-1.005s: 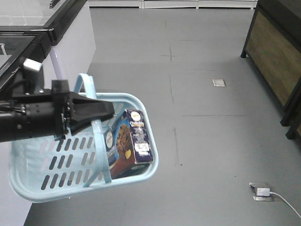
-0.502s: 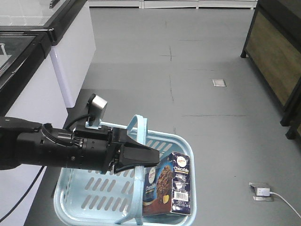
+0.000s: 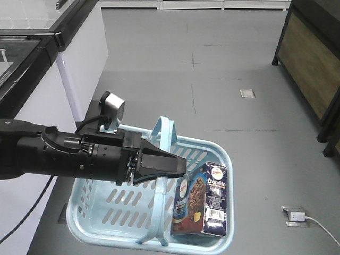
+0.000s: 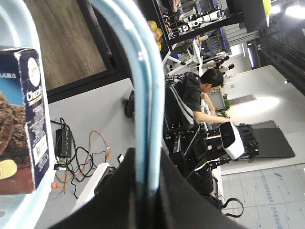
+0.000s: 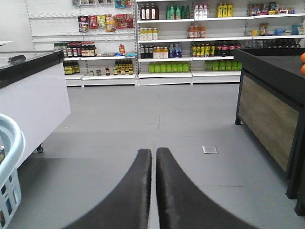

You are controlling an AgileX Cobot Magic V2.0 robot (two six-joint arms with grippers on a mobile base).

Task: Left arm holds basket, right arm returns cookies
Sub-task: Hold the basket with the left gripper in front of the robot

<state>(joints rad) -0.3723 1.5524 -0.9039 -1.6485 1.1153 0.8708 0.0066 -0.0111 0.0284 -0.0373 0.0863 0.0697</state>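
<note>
My left gripper is shut on the flat hoop handle of the light blue basket, which hangs above the grey floor. The cookies, a navy-and-brown box, stand upright in the basket's right end. In the left wrist view the pale blue handle runs down between the black jaws of the left gripper, and the cookies show at the left edge. My right gripper is shut with nothing in it, off to the right of the basket's rim.
A white chest cabinet with a black top stands at the left. A dark wooden display stand lines the right side. A floor socket with a white cable lies at the lower right. Stocked shelves fill the far wall.
The left arm has swung the basket from the far left toward the middle and lowered it slightly. The cookies went with it and still stand against the basket's right wall.
</note>
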